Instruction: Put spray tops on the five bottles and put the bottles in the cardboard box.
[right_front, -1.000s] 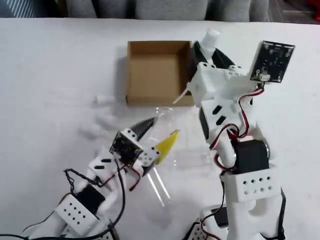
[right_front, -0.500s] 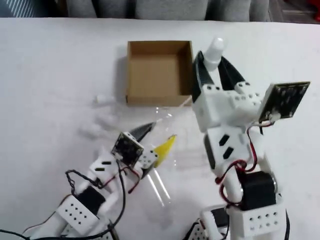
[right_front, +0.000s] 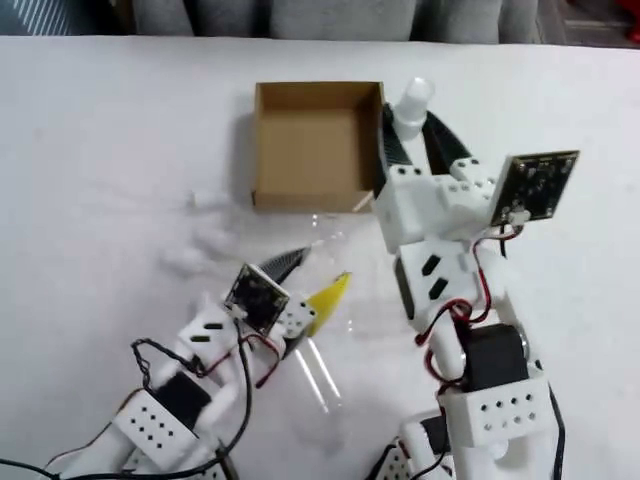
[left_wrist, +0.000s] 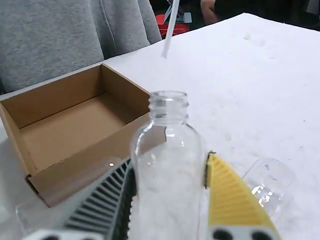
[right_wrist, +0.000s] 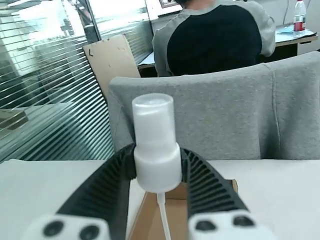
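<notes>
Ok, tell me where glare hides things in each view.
High view: the bright white table swallows the clear bottle in the left tool. Left wrist view: that bottle shows plainly against the box. Right wrist view: daylit blinds, spray top plain.

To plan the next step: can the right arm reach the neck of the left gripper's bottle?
Probably yes: the bottle has its neck open beyond the left gripper, and nothing stands between it and the spray top in the right gripper.

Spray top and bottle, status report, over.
Left hand shut on uncapped bottle, short of cardboard box. Right hand shut on spray top, just off box's right side. Second bottle lying beside left hand.
</notes>
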